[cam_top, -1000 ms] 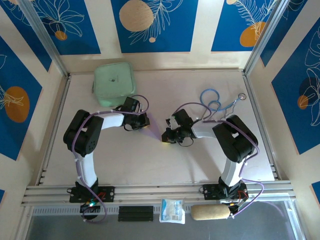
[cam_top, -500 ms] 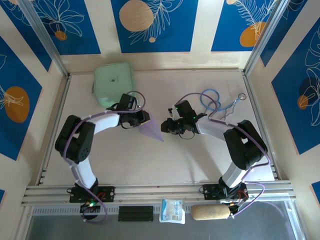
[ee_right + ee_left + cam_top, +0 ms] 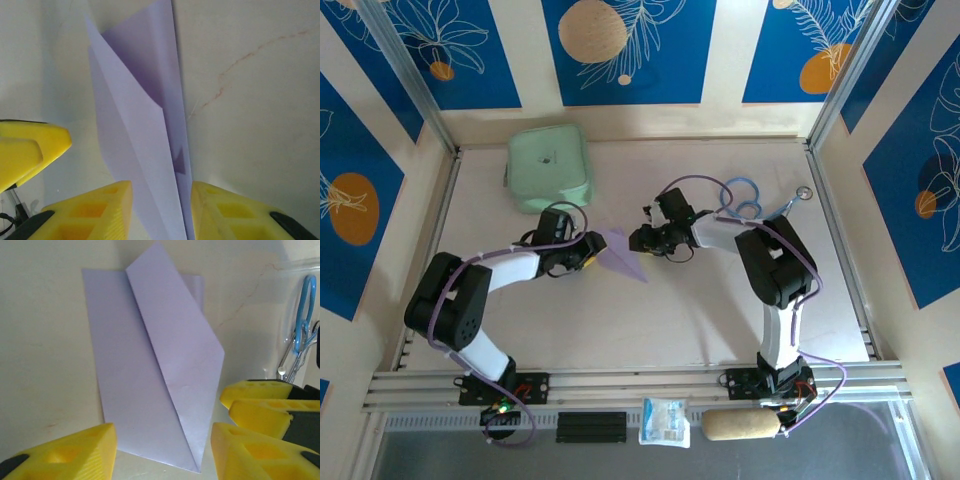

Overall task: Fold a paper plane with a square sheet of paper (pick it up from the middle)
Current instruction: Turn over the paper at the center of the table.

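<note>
Only partly folded, the pale lilac paper plane [image 3: 620,254] lies on the cream table [image 3: 720,320] between the arms, with the left gripper [image 3: 162,435] parted just beside it and the right gripper [image 3: 161,192] parted astride one end, so more folding seems left.

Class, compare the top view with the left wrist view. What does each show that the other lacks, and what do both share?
Top view, not the left wrist view: the mint pouch at the far left and a packet at the near edge. Left wrist view, not the top view: a diagonal flap folded across the paper, seen close between the left gripper's parted yellow fingers. Both share: the paper lying flat and the blue looped item.
</note>
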`<state>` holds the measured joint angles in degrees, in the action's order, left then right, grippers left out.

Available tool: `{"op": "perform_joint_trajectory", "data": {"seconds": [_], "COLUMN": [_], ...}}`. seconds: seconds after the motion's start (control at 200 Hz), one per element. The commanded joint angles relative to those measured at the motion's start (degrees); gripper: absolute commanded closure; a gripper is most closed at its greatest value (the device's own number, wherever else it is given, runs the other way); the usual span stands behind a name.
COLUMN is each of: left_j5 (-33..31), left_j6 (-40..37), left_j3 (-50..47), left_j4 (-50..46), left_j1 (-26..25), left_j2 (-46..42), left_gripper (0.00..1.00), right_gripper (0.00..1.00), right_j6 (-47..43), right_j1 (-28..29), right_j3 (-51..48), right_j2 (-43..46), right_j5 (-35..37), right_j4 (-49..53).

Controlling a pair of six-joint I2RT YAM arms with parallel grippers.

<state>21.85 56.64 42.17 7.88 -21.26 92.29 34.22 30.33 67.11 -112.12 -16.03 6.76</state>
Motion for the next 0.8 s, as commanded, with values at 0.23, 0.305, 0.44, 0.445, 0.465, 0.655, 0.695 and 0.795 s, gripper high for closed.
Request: {"op": "perform_joint_trajectory", "data": {"seconds": [0.23,0.305,0.44,0.445,0.465,0.655,0.695,0.795], "left_j5": [2.15,2.55,3.31,3.34,3.54,5.43,5.88,7.67], "left_j6": [2.95,2.85,2.63,2.66,2.65,2.39,2.21,1.58], "left_j3": [-2.35,-2.49,-2.96,-2.97,-3.06,-4.61,-4.89,-5.64], "left_j4": [7.58,7.75,8.36,8.37,8.49,10.95,11.38,13.31], "left_j1": [1.25,1.39,1.67,1.71,1.74,2.01,2.01,2.01], "left_j2": [-1.68,-1.76,-2.41,-2.4,-2.46,-4.28,-4.96,-6.75], "left_gripper": [0.4,0.38,0.34,0.34,0.33,0.26,0.24,0.21], "right_gripper": [0.75,0.77,0.86,0.87,0.88,0.98,0.98,0.99], "right_j6": [-2.26,-2.23,-2.05,-2.01,-1.9,-0.1,0.51,3.08], "right_j1": [-1.01,-1.15,-1.32,-1.37,-1.33,-1.67,-1.76,-2.28], "right_j3": [3.41,3.3,3.22,3.26,3.24,2.35,1.76,0.55], "right_j2": [-4.21,-4.38,-4.57,-4.59,-4.53,-2.34,-1.44,1.22], "right_j5": [-7.83,-8.97,-10.23,-10.28,-10.46,-12.57,-13.19,-14.98], "right_j4": [-2.1,-2.96,-4.15,-4.18,-4.41,-7.62,-8.77,-11.12]}}
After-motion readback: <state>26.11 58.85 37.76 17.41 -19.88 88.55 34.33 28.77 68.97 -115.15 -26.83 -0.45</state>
